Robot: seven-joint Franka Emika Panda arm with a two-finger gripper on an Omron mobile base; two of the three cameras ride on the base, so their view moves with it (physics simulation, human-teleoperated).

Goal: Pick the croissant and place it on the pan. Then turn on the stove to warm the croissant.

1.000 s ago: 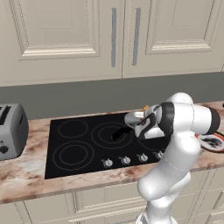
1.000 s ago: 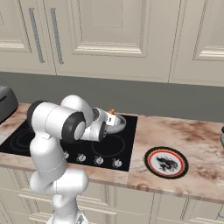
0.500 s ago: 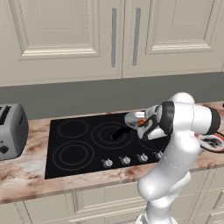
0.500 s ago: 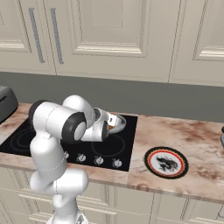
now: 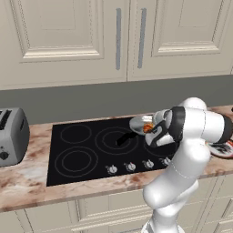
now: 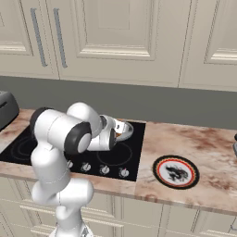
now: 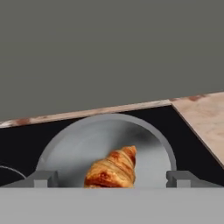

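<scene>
Gripper [image 7: 112, 178] low over the pan [image 7: 74, 144], fingers [image 7: 41, 178] spread wide, one tip at each side of the hand view, nothing pinched between. Croissant [image 7: 111, 168] lying free on the pan floor between the two tips, a little nearer the middle than either pad, touching neither as far as can be told. Long axis tilted, running from low left up toward upper right in the hand view, roughly away from the fingers rather than across them. Looks released, so placing step judged done.

Farther out, stove [image 5: 86, 150] glass around the pan, pan sitting on the rear right burner, black handle pointing toward the stove centre in the left base view. Knobs [image 5: 129, 166] in a row along the front edge, nearer the base than the pan and below the hand, well apart from the fingertips. Next move judged to turn on that: pulling back and down from pan to knob row, single arm only. Which knob serves the pan's burner cannot be told.

Beyond the pan, counter strip [image 7: 205, 118], then grey backsplash.
</scene>
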